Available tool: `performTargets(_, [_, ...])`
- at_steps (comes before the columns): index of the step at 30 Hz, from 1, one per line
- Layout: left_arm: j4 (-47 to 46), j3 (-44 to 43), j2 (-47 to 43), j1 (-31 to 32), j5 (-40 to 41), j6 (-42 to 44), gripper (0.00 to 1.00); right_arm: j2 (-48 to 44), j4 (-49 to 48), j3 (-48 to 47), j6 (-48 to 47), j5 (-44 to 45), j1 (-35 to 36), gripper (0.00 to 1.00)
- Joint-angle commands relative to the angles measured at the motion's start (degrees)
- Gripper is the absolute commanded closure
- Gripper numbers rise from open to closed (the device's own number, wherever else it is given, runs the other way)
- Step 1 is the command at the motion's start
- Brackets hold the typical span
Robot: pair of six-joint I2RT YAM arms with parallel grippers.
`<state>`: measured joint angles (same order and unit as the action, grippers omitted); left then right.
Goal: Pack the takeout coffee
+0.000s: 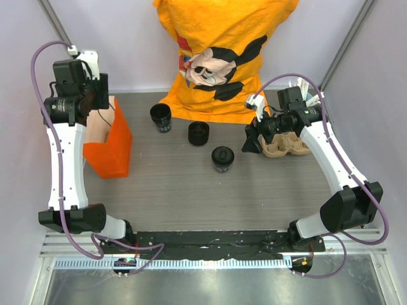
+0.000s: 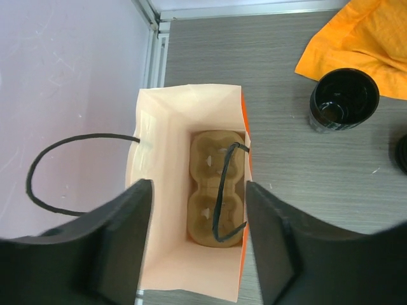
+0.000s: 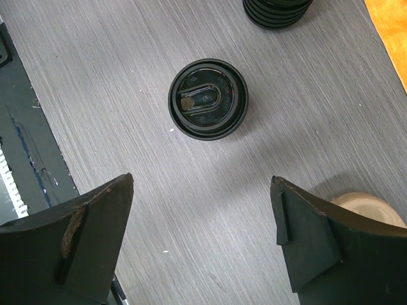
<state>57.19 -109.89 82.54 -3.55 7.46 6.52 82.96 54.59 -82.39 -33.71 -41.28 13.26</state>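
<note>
The takeout coffee [image 1: 222, 158] is a small black cup with a round black lid, upright mid-table; the right wrist view shows its lid from above [image 3: 208, 98]. The orange paper bag [image 1: 109, 143] stands open at the left. In the left wrist view the bag [image 2: 165, 159] holds a brown pulp cup carrier [image 2: 206, 190]. My left gripper [image 1: 96, 101] hovers above the bag's mouth, open and empty [image 2: 198, 185]. My right gripper [image 1: 252, 138] is open and empty [image 3: 202, 181], a short way to the right of the coffee and not touching it.
An open black cup with white print [image 1: 161, 118] and a short black stack of lids [image 1: 198, 133] stand behind the coffee. Another pulp carrier [image 1: 287, 145] lies under my right arm. An orange printed cloth [image 1: 222, 51] covers the back edge.
</note>
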Motion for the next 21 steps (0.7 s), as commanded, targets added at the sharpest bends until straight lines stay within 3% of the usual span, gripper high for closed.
performTargets(1, [-2.3, 0.0, 1.1, -0.7, -1.8, 0.6, 0.42, -2.1, 0.1, -0.2, -1.4, -1.7, -0.2, 0.07])
performTargets(17, [-3.0, 1.8, 0.4, -0.8, -6.2, 1.1, 0.95, -2.4, 0.2, 0.3, -1.5, -1.7, -0.2, 0.07])
performTargets(21, [-2.5, 1.9, -0.4, -0.8, -7.1, 1.3, 1.0, -2.6, 0.2, 0.4, -1.5, -1.7, -0.2, 0.07])
